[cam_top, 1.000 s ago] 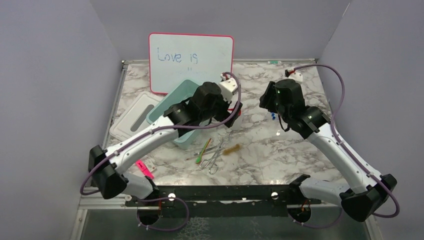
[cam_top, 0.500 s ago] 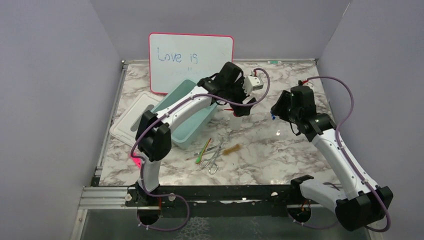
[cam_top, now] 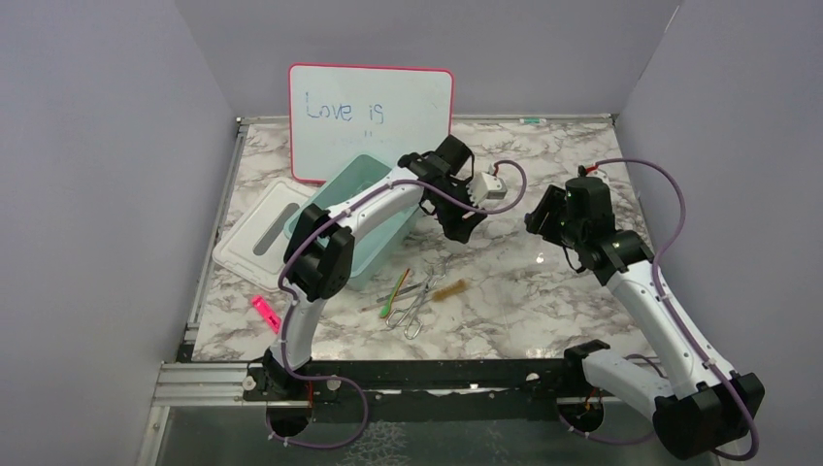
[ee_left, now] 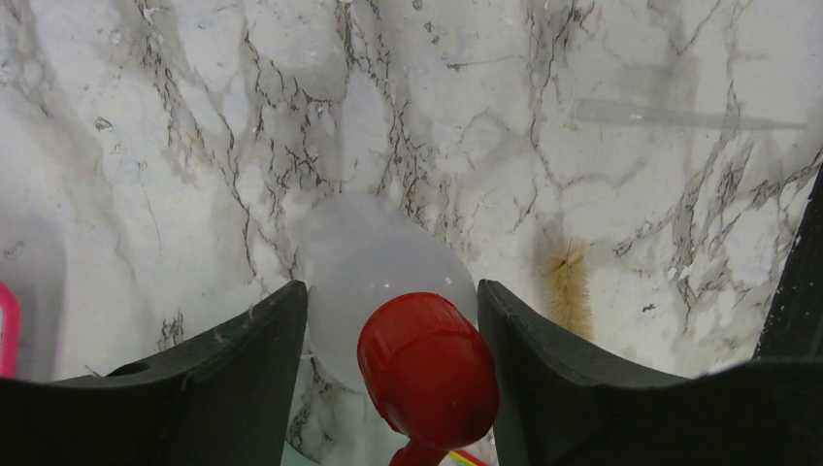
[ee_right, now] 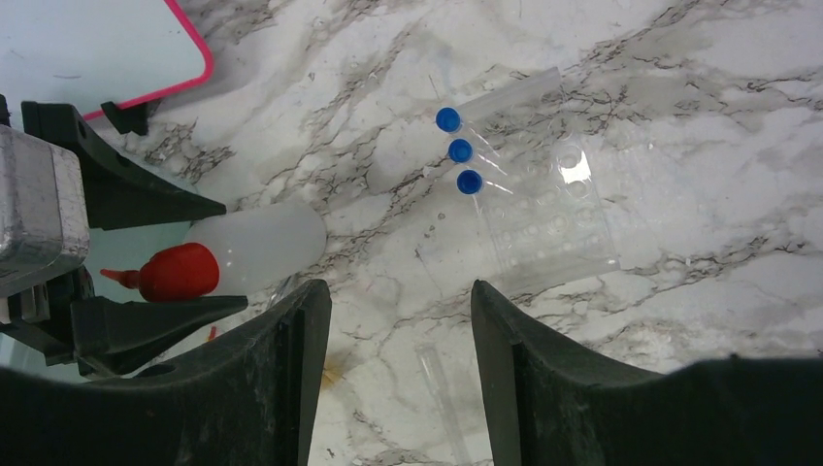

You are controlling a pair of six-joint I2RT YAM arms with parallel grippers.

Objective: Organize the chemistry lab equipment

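Left arm (cam_top: pixel 361 202) rises from its base to an elbow folded above the near table, forearm running forward and right, wrist bent over. Left gripper (cam_top: pixel 464 225) points down, its 2 fingers (ee_left: pixel 243 359) close on either side of the white squeeze bottle (ee_left: pixel 378 257); firm contact not resolvable. Right arm (cam_top: pixel 652 296) slants forward and left. Right gripper (ee_right: pixel 398 291) hovers, jaws part open.
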